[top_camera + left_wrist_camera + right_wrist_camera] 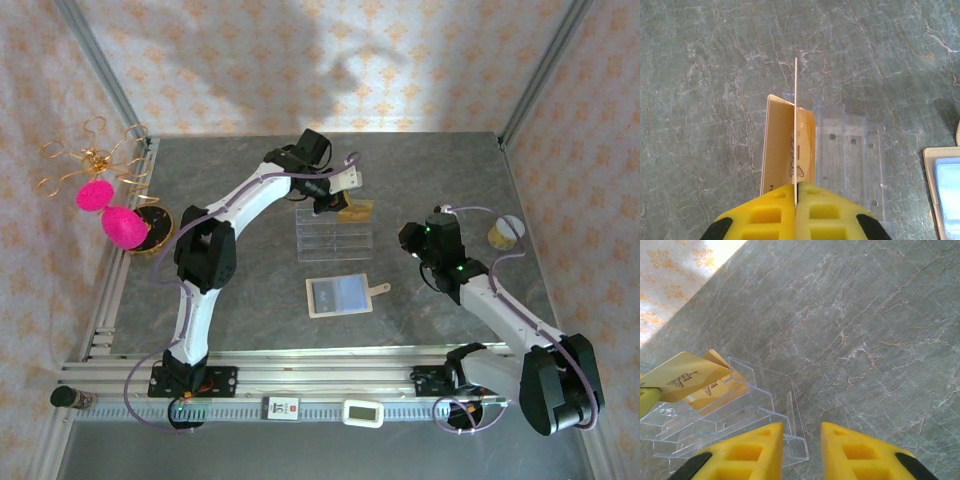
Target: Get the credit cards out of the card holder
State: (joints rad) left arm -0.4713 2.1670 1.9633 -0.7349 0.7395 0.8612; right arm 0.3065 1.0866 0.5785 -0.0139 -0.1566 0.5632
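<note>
Left fingers (809, 196) clenched on gold card (687, 377); right fingers (775, 437) apart, empty; lettering illegible.

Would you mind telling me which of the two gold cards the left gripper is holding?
The upper card, clamped edge-on in the left gripper above the clear tray; the other card sits in the tray's end slot.

Clear glossy plastic tray (850, 150), smooth shiny gold card (685, 375), matt grey stone-look marble-veined tabletop (715, 75).
</note>
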